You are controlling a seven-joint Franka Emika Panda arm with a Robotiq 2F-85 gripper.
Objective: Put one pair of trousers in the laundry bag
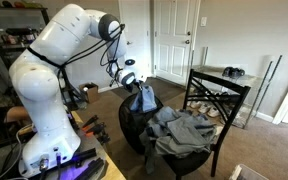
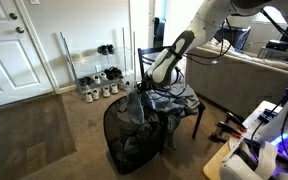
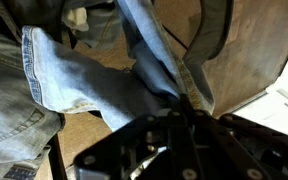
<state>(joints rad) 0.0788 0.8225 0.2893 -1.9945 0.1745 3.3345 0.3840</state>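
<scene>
- The claw (image 1: pixel 134 82) is pinching fully shut on a fold of the pair of blue jeans (image 1: pixel 142 100), with the denim caught between its fingertips.
- In the wrist view, the claw (image 3: pixel 176 108) is coming in from the bottom edge. The pale denim of the pair of blue jeans (image 3: pixel 94 90) is filling the upper middle of the picture, with a stitched hem showing on the left.
- The jeans are hanging down from the claw directly over the mouth of the laundry bag (image 1: pixel 132 130), and their lower end is dipping inside the rim.
- The laundry bag is standing upright on the tan carpet (image 2: pixel 34 140), just beside the black lattice-back chair (image 1: pixel 222 92). In an exterior view it is sitting to the left of the chair.
- In an exterior view, the laundry bag (image 2: pixel 124 150) is standing nearer than the chair, and the jeans (image 2: pixel 136 108) are dangling into it under the claw (image 2: pixel 147 85).
- The bag's dark rim (image 3: pixel 212 40) is curving past the right of the denim in the wrist view.
- A heap of grey clothes (image 1: pixel 184 128) is lying on the chair seat and spilling over its edge toward the bag.
- The white robot arm (image 1: pixel 54 60) is reaching across from the left in an exterior view.
- A white panelled door (image 2: pixel 9 45) is standing shut at the far left, and a low shoe rack (image 2: pixel 96 85) is sitting against the far wall.
</scene>
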